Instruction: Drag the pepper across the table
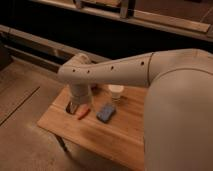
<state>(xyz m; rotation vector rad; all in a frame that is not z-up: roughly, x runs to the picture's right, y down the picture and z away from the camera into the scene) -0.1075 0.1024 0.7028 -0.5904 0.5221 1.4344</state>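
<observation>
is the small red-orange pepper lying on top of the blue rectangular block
No, the pepper lies on the wooden table beside the blue block, apart from it.

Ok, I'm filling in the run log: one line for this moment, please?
gripper: well above table, fingers open | pepper: on table, not held | blue block: other side of pepper

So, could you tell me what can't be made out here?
Camera view:
Table: right end hidden behind the arm.
Cup: contents too small to see.
</observation>
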